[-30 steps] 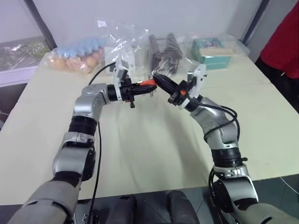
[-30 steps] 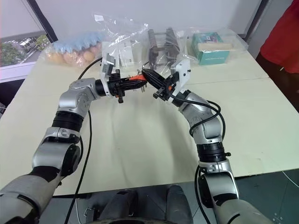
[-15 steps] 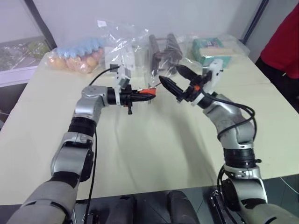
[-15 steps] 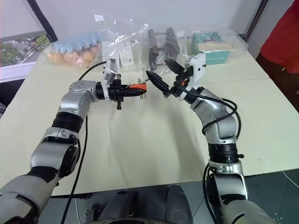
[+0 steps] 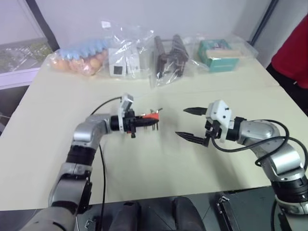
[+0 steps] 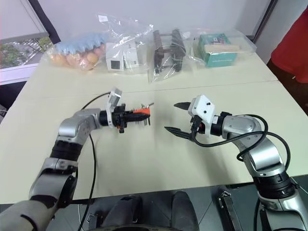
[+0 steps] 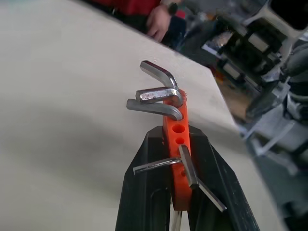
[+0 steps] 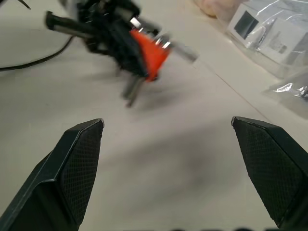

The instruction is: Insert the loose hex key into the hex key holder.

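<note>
The red-orange hex key holder (image 5: 152,117) is clamped between the fingers of my left gripper (image 5: 144,120), which is held level just above the table. Short bent grey keys stick out of its far end (image 7: 159,94). A thin, longer grey L-shaped rod (image 7: 204,190), apparently the loose hex key, sits in the holder (image 7: 176,163) and crosses its face. My right gripper (image 5: 190,123) stands a hand's width to the right of the holder, pointing at it, open wide with nothing between its fingers (image 8: 79,159).
Clear bags line the table's back edge: eggs (image 5: 77,60), white boxes (image 5: 120,62), dark tools (image 5: 171,55) and a teal box (image 5: 219,50). A person in red (image 5: 293,43) stands at the far right. A black cable (image 5: 101,144) trails from my left wrist.
My right gripper opened at the holder, then drew back to the right and down. My left gripper sank toward the table with the holder still in it.
</note>
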You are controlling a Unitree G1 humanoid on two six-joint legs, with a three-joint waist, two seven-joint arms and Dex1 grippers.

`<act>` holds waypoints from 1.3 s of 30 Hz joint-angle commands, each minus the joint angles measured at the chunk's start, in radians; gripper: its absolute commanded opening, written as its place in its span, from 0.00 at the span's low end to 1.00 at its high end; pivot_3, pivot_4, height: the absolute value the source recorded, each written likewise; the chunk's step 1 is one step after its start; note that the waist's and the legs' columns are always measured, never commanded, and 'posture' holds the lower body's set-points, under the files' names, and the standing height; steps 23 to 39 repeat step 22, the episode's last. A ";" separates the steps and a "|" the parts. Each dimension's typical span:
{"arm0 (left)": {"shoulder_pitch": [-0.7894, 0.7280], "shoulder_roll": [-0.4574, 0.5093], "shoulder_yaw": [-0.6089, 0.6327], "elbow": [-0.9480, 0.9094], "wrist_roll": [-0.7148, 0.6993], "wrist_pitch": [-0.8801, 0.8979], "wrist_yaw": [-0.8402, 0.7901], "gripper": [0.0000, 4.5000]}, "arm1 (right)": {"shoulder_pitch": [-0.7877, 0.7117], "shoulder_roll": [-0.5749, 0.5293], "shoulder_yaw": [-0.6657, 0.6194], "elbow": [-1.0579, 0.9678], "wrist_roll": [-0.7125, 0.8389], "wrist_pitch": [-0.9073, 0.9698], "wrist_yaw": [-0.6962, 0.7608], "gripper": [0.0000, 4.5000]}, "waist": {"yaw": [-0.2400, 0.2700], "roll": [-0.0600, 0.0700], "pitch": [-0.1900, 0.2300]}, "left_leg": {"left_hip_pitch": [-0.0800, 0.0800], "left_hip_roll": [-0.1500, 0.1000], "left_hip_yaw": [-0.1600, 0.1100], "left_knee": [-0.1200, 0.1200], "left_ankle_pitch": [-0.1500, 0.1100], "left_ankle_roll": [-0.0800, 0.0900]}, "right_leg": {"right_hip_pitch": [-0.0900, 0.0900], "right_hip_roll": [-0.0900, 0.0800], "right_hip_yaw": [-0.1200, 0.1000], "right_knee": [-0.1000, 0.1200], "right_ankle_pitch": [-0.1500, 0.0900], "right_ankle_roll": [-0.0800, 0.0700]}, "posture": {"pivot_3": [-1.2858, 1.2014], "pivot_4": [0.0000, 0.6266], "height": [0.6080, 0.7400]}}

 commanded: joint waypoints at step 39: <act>0.193 0.188 0.196 -0.319 0.084 -0.012 0.525 0.98 | 0.135 -0.014 -0.052 -0.011 -0.099 -0.114 -0.013 1.00 | 0.031 0.000 0.000 | 0.020 0.002 0.000 -0.008 0.000 0.000 | 0.019 0.000 0.001 -0.006 0.000 0.000 | 0.52 0.24 1.00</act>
